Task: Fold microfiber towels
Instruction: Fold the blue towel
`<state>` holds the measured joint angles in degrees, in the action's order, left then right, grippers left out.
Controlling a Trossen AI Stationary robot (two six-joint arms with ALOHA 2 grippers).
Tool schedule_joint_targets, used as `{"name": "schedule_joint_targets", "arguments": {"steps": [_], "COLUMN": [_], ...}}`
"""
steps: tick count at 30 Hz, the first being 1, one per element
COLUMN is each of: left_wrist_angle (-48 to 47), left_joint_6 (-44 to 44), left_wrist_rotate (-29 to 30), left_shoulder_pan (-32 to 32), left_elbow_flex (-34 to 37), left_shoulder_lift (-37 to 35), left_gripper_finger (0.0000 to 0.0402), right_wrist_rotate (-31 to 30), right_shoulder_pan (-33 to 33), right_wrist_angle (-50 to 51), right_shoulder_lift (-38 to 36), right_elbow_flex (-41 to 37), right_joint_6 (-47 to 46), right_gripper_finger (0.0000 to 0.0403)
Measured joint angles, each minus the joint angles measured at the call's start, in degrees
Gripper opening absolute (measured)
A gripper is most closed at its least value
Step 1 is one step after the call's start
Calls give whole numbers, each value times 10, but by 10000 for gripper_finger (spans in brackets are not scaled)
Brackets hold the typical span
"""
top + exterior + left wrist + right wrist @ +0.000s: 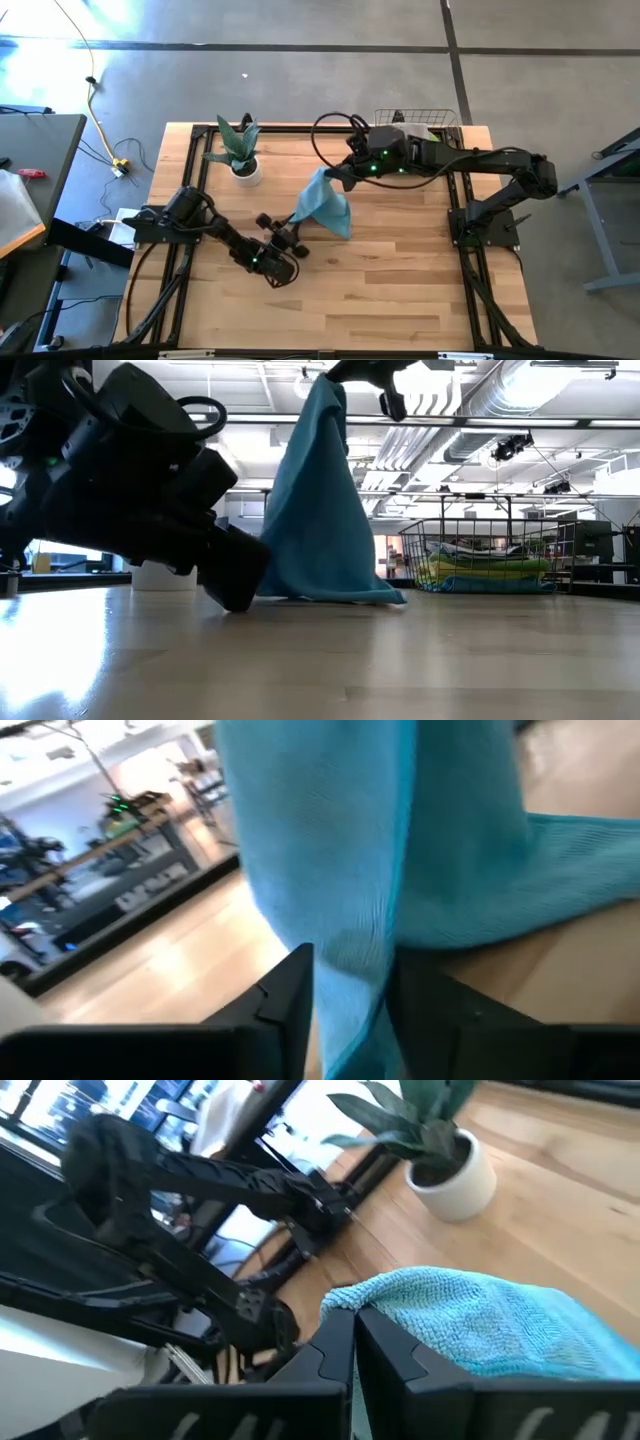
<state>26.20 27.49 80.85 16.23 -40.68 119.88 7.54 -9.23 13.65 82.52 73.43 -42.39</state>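
The right claw (334, 177) is above the middle of the table (400, 290), and the towel (325, 205) hangs down from it to the table top. The left claw (290, 235) is low, at the towel's bottom edge, with the cloth between its fingers (290, 995). The plant (240, 150) stands behind the left claw. The basket (490, 555), with more towels (485, 572) in it, is at the far corner behind the right claw.

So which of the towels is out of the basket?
The teal-blue towel, hanging from the right gripper over the table; the others lie stacked in the wire basket.
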Motion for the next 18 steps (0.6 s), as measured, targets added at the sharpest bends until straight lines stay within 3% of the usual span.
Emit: {"name": "schedule_joint_targets", "arguments": {"steps": [8,15,18], "left_wrist_angle": [-1,9,2], "left_joint_6": [0,-2,-44], "left_wrist_rotate": [21,26,12], "left_shoulder_pan": [-6,-5,-2], "left_elbow_flex": [1,2,4], "left_shoulder_lift": [1,-2,-25], "left_gripper_finger": [8,2,1], "right_wrist_rotate": [-4,1,3], "right_shoulder_pan": [4,4,4], "right_wrist_angle": [17,17,30], "right_shoulder_lift": [0,0,0], "right_elbow_flex": [0,0,0], "right_joint_6": [0,3,4], "right_gripper_finger": [0,0,0]}}
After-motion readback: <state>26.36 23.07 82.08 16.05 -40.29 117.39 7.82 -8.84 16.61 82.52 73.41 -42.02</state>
